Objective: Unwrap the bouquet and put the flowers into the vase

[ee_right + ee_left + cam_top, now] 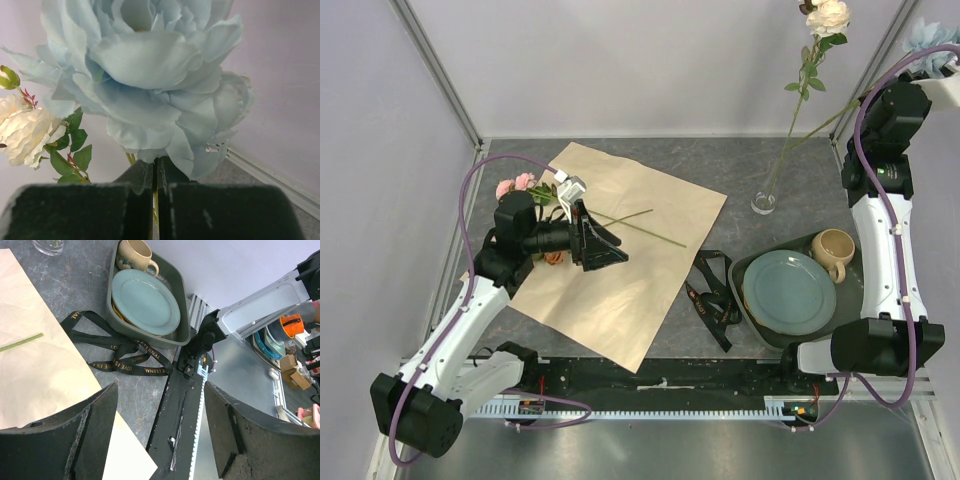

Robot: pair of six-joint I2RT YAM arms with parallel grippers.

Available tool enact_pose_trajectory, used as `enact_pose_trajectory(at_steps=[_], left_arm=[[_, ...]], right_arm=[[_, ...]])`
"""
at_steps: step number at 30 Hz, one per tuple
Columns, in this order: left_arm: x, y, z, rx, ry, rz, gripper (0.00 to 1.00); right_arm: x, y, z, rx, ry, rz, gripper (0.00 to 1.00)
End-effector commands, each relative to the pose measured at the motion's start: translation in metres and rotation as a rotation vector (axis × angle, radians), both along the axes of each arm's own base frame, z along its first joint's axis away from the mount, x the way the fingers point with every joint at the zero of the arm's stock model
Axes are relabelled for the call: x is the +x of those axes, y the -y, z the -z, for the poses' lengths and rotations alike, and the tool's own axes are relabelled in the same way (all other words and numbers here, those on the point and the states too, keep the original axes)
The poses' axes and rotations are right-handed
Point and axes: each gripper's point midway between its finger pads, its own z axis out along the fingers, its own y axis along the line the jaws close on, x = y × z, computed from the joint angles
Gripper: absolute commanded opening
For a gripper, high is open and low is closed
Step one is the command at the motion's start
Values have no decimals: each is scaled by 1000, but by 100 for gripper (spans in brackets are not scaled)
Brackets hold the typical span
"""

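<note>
across the left half of the table the kraft paper (620,290) lies flat and open, with the left gripper (161,390) hovering over it, fingers spread wide and empty. pressing down there could pinch paper along with a stem, or drag the sheet and scatter the pink roses (516,184) at its far left edge and the two green stems (638,228) lying crossed on it. to the right, the tray (182,290) with its plate (790,292) and mug (833,250) sits close to the vase (763,203). the black ribbon (715,290) lies in loops between paper and tray, ready to snag a dragged stem. high at the far right, the right gripper (155,165) is pinched tight on the stem just under a pale blue bloom (145,75), whose stem slants down toward the vase; whether its tip is inside i cannot tell. that narrow glass already carries a tall, leaning cream rose (828,16). a sideways pull on either long stem would likely lever it over, and a heavy bloom let go while leaning far out could tip it too.
</note>
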Motion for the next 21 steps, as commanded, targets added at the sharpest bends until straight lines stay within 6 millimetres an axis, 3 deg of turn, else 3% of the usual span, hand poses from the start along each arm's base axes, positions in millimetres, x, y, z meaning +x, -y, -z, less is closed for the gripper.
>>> enact_pose_trajectory(at_steps=[1, 9, 21], left_arm=[[0, 3, -5, -12, 39, 30, 76], [-1, 2, -5, -13, 47, 27, 76], [-1, 2, -4, -12, 42, 30, 76]], right_arm=[[-8, -8, -27, -17, 56, -36, 0], [2, -16, -24, -21, 47, -66, 0], [15, -31, 2, -76, -48, -68, 0]])
